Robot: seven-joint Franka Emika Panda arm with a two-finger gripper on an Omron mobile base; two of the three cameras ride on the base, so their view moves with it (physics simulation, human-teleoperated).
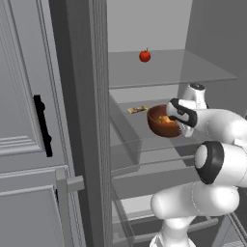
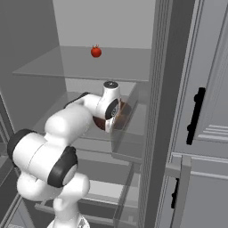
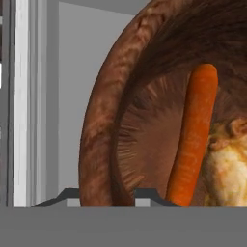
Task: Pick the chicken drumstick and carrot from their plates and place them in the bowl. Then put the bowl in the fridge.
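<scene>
We see the tall grey fridge (image 1: 29, 120) standing open, panelled cabinets with black bar handles beside it, to the left in the left base view and to the right in the right base view. Inside, the pale interior holds clear glass shelves (image 1: 169, 67).

The white arm reaches into the fridge at the middle shelf level. At its end the two-finger gripper (image 3: 107, 195) sits at the rim of the deep, glossy, coppery reddish-brown bowl (image 1: 163, 121). In the hand view its two dark fingertips (image 3: 67, 195) stand one on each side of the bowl's wall, close against it, but we cannot tell whether they press on the rim or stand just clear of it.

The bowl is inside the fridge, over the middle shelf, near the right side in the left base view; whether it rests on the glass we cannot tell.

In the bowl lies the slim orange-red carrot (image 3: 195, 135), leaning along the inner wall, with the lumpy golden-brown chicken drumstick (image 3: 226, 164) touching it on its right.

A small round red fruit with a stem (image 1: 144, 56) sits on the upper shelf, far back. A small flat yellowish packet (image 1: 137, 110) lies on the middle shelf, just left of the bowl.
</scene>
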